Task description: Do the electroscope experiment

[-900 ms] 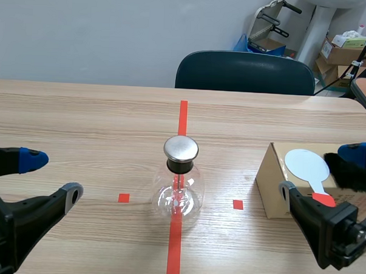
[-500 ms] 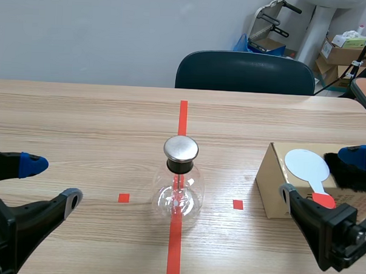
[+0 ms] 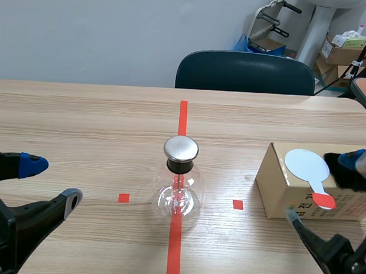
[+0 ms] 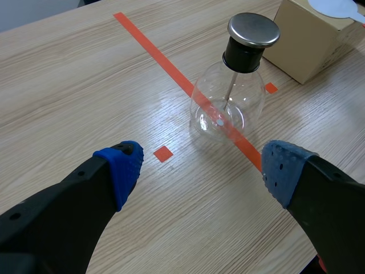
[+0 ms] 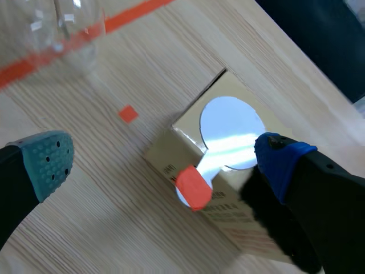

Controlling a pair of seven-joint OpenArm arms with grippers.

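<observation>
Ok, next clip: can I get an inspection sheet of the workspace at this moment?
Surface: wooden table with orange-red tape marks.
Job's things: glass flask with metal cap, upright on the centre line; paddle lying flat on top of the box.
Clutter: nothing seen.
Grippers: left gripper, jaws open, empty, short of the flask; right gripper, jaws open, empty, over the paddle.
Cables: nothing seen on the table.
Surroundings: chair across the table; cartons by the wall.
</observation>
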